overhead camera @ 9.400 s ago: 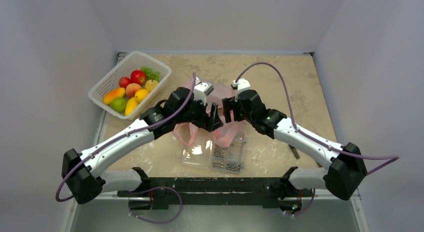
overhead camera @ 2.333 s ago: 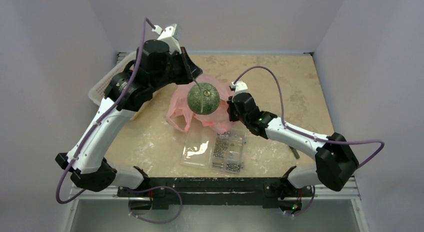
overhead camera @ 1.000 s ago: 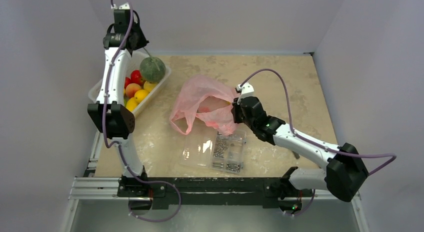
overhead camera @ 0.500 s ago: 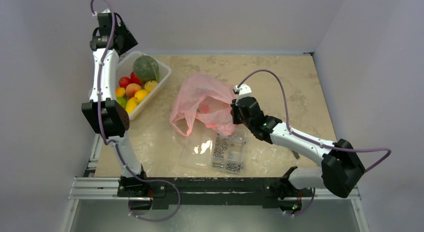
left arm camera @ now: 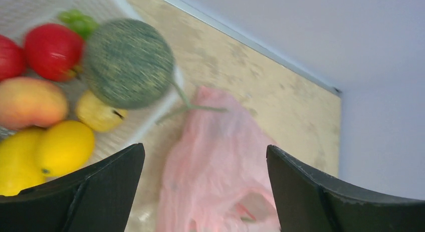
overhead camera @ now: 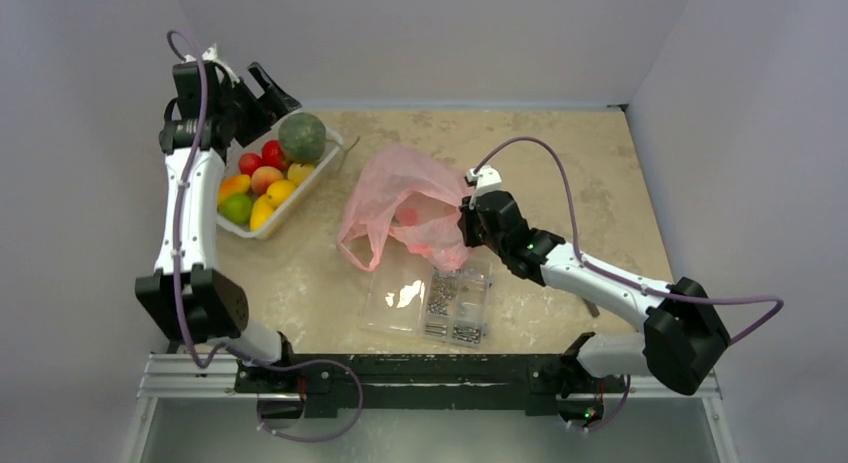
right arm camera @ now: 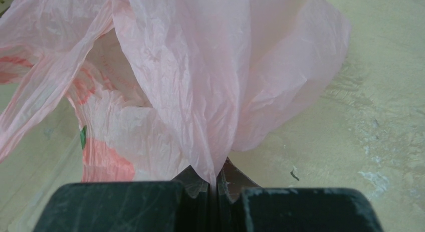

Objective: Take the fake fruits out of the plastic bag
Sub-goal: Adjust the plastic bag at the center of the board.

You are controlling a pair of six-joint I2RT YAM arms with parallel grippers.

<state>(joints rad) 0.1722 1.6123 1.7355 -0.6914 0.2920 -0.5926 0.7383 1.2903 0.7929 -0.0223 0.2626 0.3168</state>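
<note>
**1. Left pincer** [left arm camera: 204, 149]: hovering well to the left of the pink plastic bag [overhead camera: 400, 198], above the white basket. Its jaws are standing wide apart and gripping nothing.

**2. White basket** [overhead camera: 305, 188]: sitting on the table [overhead camera: 560, 163] left of the bag, near it but apart. It is carrying small toy fruits [overhead camera: 262, 173] in red, yellow, orange and green.

**3. Grey-green melon** [overhead camera: 302, 136]: lying on top of the small fruits at the basket corner closest to the bag, outside the bag. Its stalk is poking over the rim toward the bag.

**4. Pink plastic bag**: lying crumpled, with its mouth gaping toward the near side and a loop handle trailing on its near side. A reddish patch is showing through the film; fruit or print, I cannot tell.

**5. Right pincer** [right arm camera: 216, 184]: clamping a gathered fold at the bag's right side, jaws pressed together on the film.

**6. Clear case of screws** [overhead camera: 455, 303]: lying just on the near side of the bag, its far edge meeting the plastic.

**Step in hand:** the melon's delivery to the basket is looking complete, and the left arm is standing free.

**Next move:** it is calling for the left pincer to travel back to the bag's mouth and reach in for anything remaining. The right pincer would need to go on anchoring the film meanwhile.
</note>
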